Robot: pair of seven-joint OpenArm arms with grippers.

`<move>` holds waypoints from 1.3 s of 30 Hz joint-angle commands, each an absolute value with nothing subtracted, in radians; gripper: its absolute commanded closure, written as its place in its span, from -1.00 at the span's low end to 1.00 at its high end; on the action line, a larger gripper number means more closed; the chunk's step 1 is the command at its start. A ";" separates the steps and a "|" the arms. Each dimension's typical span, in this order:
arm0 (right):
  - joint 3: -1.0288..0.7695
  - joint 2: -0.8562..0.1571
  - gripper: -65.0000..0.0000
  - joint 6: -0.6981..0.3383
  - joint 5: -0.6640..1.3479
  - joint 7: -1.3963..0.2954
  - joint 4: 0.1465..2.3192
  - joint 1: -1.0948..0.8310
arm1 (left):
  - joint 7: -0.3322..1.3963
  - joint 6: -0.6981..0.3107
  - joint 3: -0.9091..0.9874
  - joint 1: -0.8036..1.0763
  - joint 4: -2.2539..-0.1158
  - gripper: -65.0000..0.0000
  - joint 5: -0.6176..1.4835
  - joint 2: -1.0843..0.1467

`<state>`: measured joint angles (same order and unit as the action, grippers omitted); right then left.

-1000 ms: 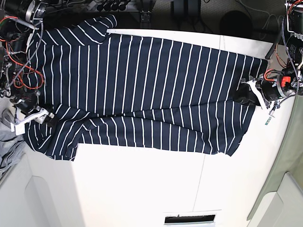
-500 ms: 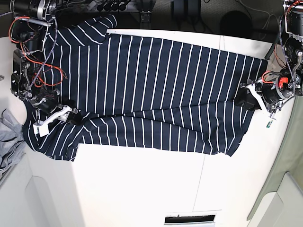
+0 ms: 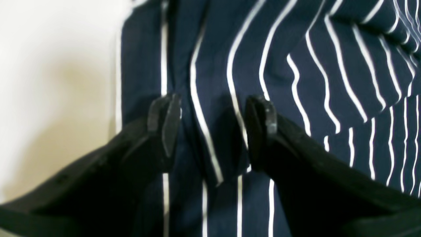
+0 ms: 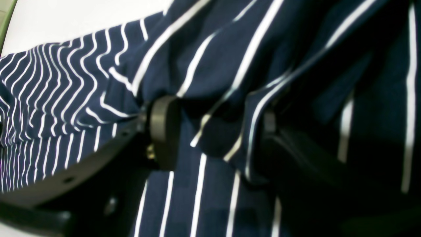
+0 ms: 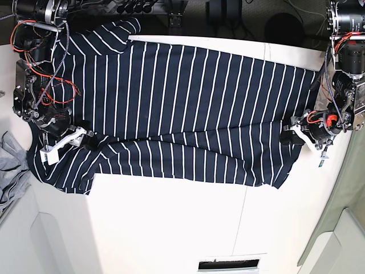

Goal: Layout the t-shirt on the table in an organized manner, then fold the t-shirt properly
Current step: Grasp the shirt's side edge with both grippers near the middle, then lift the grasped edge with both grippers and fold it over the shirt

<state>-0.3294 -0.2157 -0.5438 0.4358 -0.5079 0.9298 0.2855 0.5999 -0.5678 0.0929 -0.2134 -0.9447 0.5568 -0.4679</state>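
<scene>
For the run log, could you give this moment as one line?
t-shirt: spread on table | left gripper: open, on hem | right gripper: open around fold

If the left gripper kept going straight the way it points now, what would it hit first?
Most likely the t-shirt: the left gripper is open, its jaws over striped fabric. Depth is blurry, so whether it already touches is unclear.

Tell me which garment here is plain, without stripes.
The light grey garment bunched at the base view's left edge; the t-shirt spread across the table is navy with white stripes.

Striped t-shirt (image 5: 171, 108) flat across table (image 5: 171, 222)
</scene>
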 commanded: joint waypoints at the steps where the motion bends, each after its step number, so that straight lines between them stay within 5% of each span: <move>1: -0.331 -0.226 0.05 -0.550 0.448 -0.490 0.944 0.307 | 0.620 -0.574 0.099 -0.233 -0.958 -0.06 0.561 -0.485; 11: -0.331 -0.226 0.05 -0.550 0.445 -0.490 0.944 0.307 | 0.723 -0.698 0.099 -0.210 -0.966 -0.02 0.655 -0.485; 14: -0.331 -0.226 0.07 -0.550 0.444 -0.490 0.944 0.307 | 0.718 -0.698 0.099 -0.211 -0.966 0.43 0.659 -0.485; 17: -0.331 -0.226 0.43 -0.550 0.445 -0.490 0.944 0.307 | 0.694 -0.698 0.099 -0.211 -0.970 0.70 0.673 -0.488; 21: -0.331 -0.227 1.00 -0.550 0.455 -0.489 0.947 0.307 | 0.697 -0.698 0.099 -0.211 -1.004 0.71 0.714 -0.509; 35: -0.332 -0.232 1.00 -0.565 0.523 -0.490 0.952 0.308 | 0.767 -0.698 0.099 -0.211 -1.133 0.71 0.815 -0.557; 39: -0.332 -0.233 1.00 -0.566 0.550 -0.500 0.994 0.308 | 0.736 -0.698 0.099 -0.220 -1.134 1.00 0.857 -0.558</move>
<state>-0.3294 -0.2188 -0.5507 0.5247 -0.5220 0.9707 0.2798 0.7586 -0.6823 0.0925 -0.1925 -1.1175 0.8322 -0.5369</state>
